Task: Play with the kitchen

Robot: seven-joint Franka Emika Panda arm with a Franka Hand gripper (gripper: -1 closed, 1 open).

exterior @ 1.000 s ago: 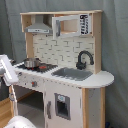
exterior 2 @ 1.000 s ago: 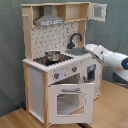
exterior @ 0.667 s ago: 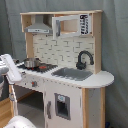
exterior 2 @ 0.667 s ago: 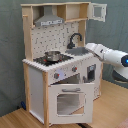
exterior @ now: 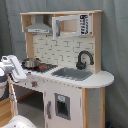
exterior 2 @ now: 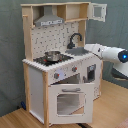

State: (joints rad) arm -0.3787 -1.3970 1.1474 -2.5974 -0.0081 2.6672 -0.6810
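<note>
Silver pot [exterior 2: 52, 55] on the kitchen [exterior 2: 60, 75] stove.

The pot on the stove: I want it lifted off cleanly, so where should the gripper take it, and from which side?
Probably by the rim of the pot, coming straight down from above. It stands upright and open-topped on the stove, and the hood sits well clear above. No handle shows clearly enough to count on.

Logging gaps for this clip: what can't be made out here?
- Pot contents: its rim hides them in both exterior views.
- Arm base: cut off by the frame edges in both exterior views.
</note>
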